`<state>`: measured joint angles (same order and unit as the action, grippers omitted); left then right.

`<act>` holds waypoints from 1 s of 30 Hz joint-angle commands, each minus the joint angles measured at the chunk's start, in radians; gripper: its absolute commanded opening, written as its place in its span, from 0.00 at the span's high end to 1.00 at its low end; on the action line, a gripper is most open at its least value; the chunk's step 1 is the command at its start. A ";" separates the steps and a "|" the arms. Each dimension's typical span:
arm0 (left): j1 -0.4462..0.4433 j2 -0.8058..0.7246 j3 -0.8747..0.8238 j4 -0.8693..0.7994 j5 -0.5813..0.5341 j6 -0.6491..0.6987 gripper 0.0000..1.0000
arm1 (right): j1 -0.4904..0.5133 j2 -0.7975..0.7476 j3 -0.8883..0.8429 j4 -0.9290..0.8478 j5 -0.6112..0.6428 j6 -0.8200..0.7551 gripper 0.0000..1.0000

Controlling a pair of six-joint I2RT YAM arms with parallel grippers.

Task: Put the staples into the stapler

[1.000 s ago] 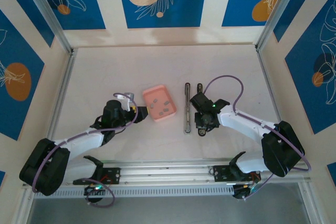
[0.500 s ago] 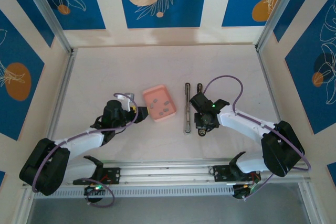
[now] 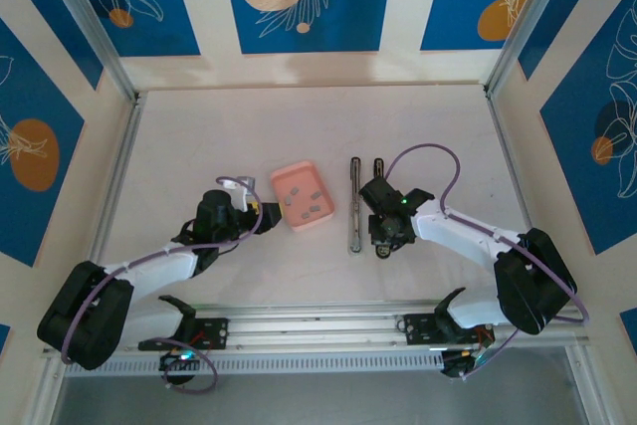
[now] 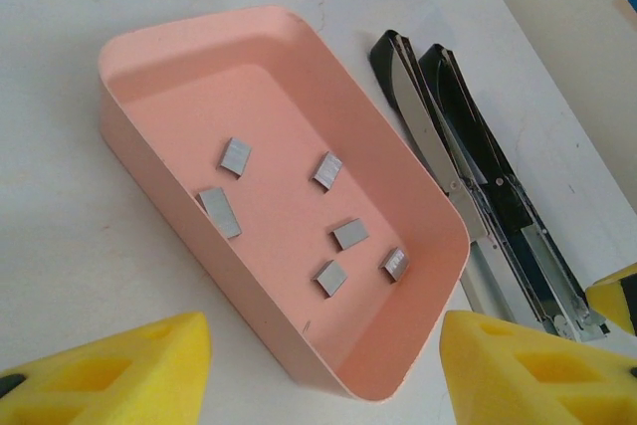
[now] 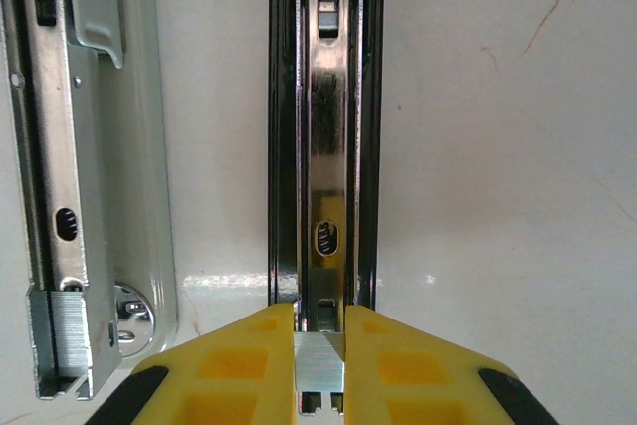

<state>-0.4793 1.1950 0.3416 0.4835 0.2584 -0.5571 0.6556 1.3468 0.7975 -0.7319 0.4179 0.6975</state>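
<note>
Two staplers lie opened right of the pink tray [image 3: 289, 178], side by side. Several small grey staples [image 4: 350, 234] lie loose inside the tray [image 4: 149, 161]. My left gripper [image 4: 323, 350] is open, its yellow fingertips [image 4: 149, 370] straddling the tray's near corner with nothing held; from above it [image 3: 267, 214] sits just left of the tray. My right gripper [image 5: 319, 365] is shut on a short silver strip of staples [image 5: 318, 357], held at the near end of one stapler's black-edged channel [image 5: 323, 146]. From above, this gripper [image 3: 379, 243] is over that stapler's near end.
The other stapler lies parallel on the left, with a round rivet [image 5: 129, 308] at its near end. Metal rails [image 3: 119, 176] border the white table [image 3: 199, 146] at both sides. Cables loop over both arms.
</note>
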 commanded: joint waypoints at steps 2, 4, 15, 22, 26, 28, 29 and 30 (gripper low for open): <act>-0.012 0.005 0.022 0.022 0.008 0.023 0.38 | 0.009 0.009 -0.012 -0.033 -0.008 0.008 0.84; -0.013 0.005 0.021 0.022 0.008 0.023 0.38 | 0.009 0.009 -0.012 -0.035 -0.008 0.008 0.84; -0.015 0.006 0.022 0.025 0.007 0.023 0.38 | 0.016 0.007 -0.009 -0.044 -0.006 0.012 0.84; -0.016 0.009 0.023 0.029 0.008 0.022 0.38 | 0.019 0.005 -0.008 -0.053 -0.002 0.016 0.84; -0.016 0.009 0.024 0.030 0.008 0.024 0.38 | 0.026 -0.010 0.004 -0.061 0.010 0.013 0.84; -0.016 0.008 0.025 0.030 0.008 0.023 0.38 | 0.027 -0.022 0.009 -0.062 0.014 0.010 0.84; -0.016 0.006 0.025 0.030 0.008 0.024 0.38 | 0.028 -0.028 0.012 -0.061 0.017 0.008 0.84; -0.016 0.007 0.025 0.030 0.008 0.023 0.38 | 0.027 -0.035 0.014 -0.064 0.019 0.007 0.84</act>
<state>-0.4831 1.1954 0.3416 0.4870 0.2584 -0.5468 0.6769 1.3426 0.7963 -0.7628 0.4202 0.7006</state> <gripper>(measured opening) 0.620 0.164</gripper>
